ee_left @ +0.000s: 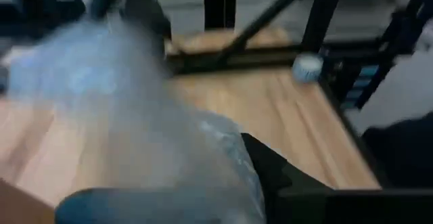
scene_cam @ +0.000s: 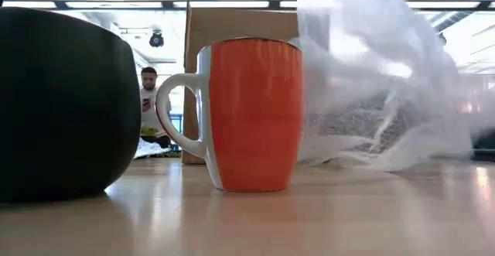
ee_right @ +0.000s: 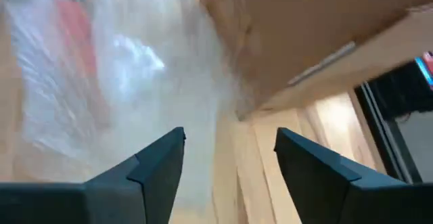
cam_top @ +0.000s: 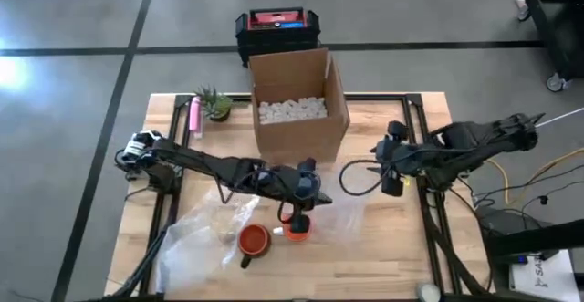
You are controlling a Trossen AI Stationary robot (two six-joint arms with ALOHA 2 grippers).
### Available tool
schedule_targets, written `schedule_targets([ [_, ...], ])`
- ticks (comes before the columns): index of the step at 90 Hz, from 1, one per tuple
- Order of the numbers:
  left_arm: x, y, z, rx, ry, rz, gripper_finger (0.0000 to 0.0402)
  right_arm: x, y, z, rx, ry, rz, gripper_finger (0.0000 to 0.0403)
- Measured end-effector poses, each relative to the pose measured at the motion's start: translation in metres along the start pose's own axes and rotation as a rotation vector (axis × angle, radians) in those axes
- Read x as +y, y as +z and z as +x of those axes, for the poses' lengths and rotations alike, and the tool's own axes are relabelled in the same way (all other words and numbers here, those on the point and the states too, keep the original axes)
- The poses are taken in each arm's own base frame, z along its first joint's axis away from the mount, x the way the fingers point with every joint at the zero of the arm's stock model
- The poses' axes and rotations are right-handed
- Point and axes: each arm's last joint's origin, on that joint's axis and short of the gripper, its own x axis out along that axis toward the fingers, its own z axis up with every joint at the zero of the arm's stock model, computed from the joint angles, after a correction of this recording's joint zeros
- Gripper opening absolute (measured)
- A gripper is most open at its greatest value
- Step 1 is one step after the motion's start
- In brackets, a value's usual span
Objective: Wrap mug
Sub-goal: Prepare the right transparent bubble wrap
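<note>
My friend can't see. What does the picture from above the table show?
An orange mug stands by clear wrap on a wooden table, with the left end effector just beside it. Behind is an open cardboard box; the right end effector waits, open, at the right.

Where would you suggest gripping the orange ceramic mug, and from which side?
Probably from straight above, one finger inside the rim, one outside. The orange ceramic mug stands upright, mouth open. Its white handle sticks out sideways and the clear bubble wrap crowds the opposite side.
</note>
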Motion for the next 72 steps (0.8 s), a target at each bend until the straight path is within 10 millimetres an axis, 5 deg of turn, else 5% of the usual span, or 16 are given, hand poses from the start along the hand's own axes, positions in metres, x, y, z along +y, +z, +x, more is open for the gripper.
schedule_targets([
  [17,0.009,0.015,-0.003,-0.067,0.028,-0.015,0.0,-0.001,0.002,-0.036,-0.141,0.157,0.055,0.0209],
  [28,0.019,0.016,0.001,-0.099,0.099,-0.037,0.0,0.016,-0.002,-0.038,-0.2,0.301,0.014,0.0206],
  [40,0.028,0.013,0.01,-0.118,0.097,-0.064,0.0,0.046,-0.012,-0.022,-0.212,0.326,-0.126,0.0209],
  [59,0.026,0.013,0.01,-0.117,0.064,-0.074,0.0,0.076,-0.025,0.013,-0.227,-0.032,-0.328,0.0196],
  [72,0.026,0.014,0.01,-0.129,0.053,-0.074,0.0,0.089,-0.02,0.028,-0.239,-0.09,-0.381,0.0197],
])
